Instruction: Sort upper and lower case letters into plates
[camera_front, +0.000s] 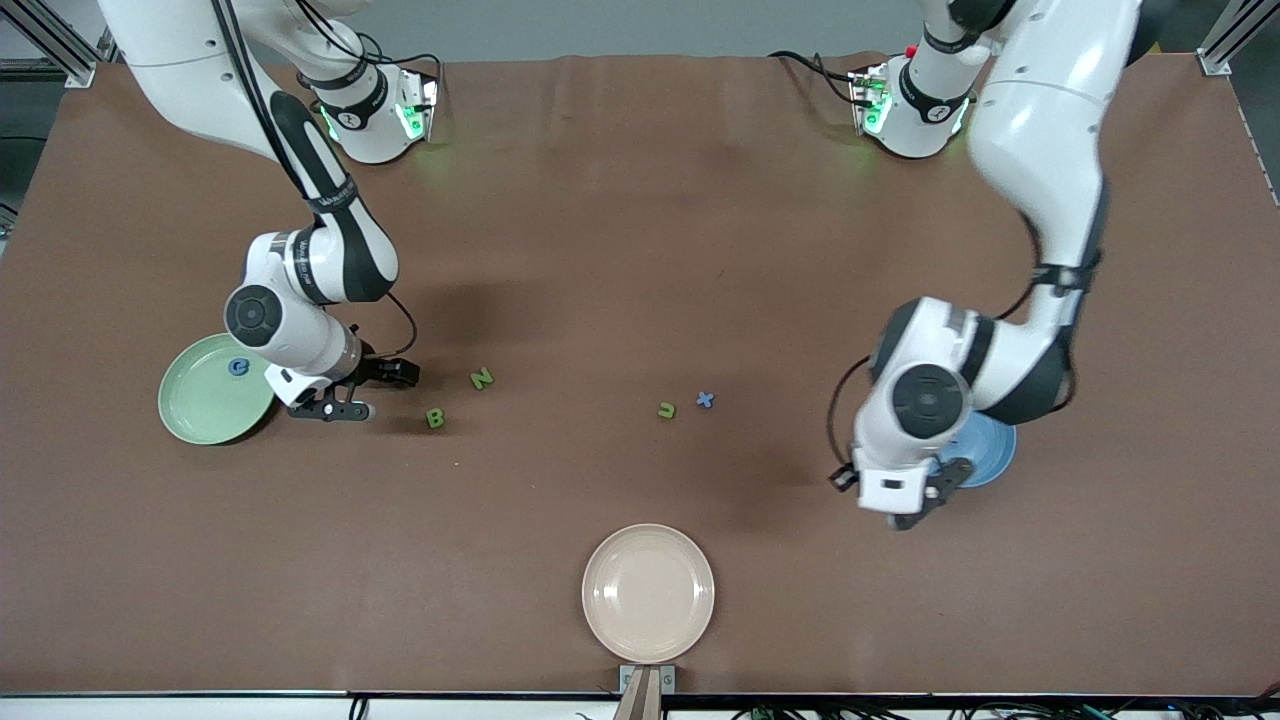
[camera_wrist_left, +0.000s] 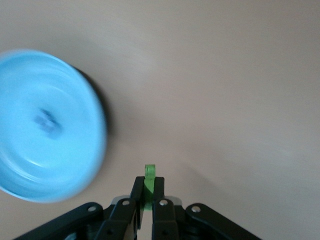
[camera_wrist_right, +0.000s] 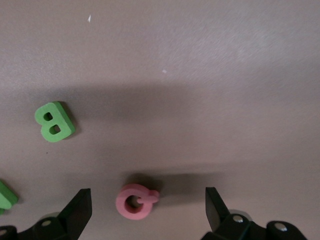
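Note:
My left gripper (camera_front: 915, 508) hangs beside the blue plate (camera_front: 990, 450), which its arm partly hides. In the left wrist view this gripper (camera_wrist_left: 148, 182) is shut on a small green letter (camera_wrist_left: 149, 172), just off the blue plate's (camera_wrist_left: 75, 100) rim. My right gripper (camera_front: 375, 392) is low over the table beside the pale green plate (camera_front: 205, 405), which holds a blue C (camera_front: 238, 367). It (camera_wrist_right: 147, 195) stands open around a pink letter (camera_wrist_right: 132, 202) lying flat on the table. A green B (camera_front: 435, 418) (camera_wrist_right: 54, 121) and a green N (camera_front: 482, 378) lie close by.
A green u (camera_front: 666, 410) and a blue x (camera_front: 705, 399) lie side by side mid-table. A beige plate (camera_front: 648, 592) sits at the table edge nearest the front camera. A dark blurred spot (camera_wrist_left: 45, 121) shows inside the blue plate.

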